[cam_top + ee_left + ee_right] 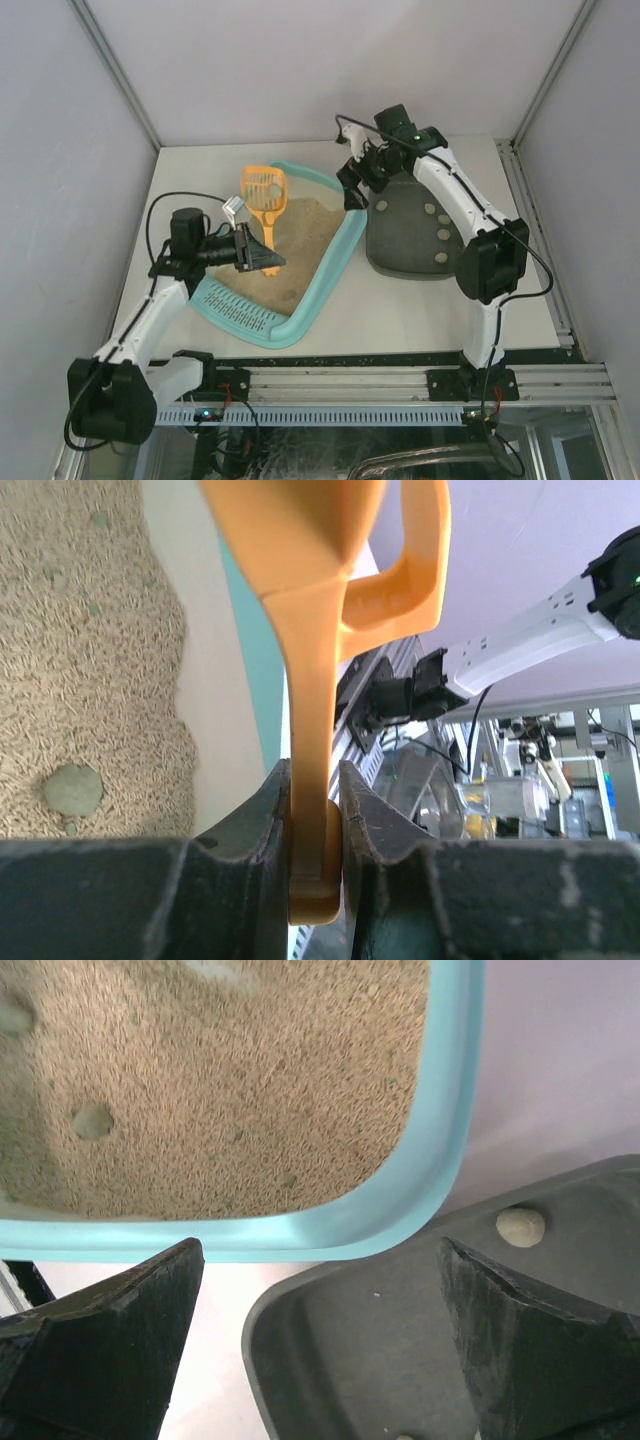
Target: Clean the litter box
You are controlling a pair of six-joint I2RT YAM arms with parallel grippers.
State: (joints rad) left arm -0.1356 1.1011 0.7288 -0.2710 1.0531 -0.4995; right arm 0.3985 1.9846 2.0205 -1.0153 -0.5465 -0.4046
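Observation:
The light turquoise litter box [343, 250] lies slantwise left of centre, with tan sand [300, 240] inside and a slotted grate [235, 305] at its near end. My left gripper [262, 256] is shut on the handle of an orange scoop [264, 190], whose slotted head hangs over the sand at the far end. In the left wrist view the orange scoop handle [312, 680] is pinched between the jaws of the left gripper [315, 810], and a greenish clump [72, 788] lies in the sand. My right gripper [320, 1290] is open and empty over the box's turquoise rim [440, 1140] and the grey tray.
A smaller dark grey tray [400, 245] sits just right of the box and holds pale round clumps [442, 234]. Several clumps show in the right wrist view. Other clumps rest in the sand. Grey walls enclose the table on three sides.

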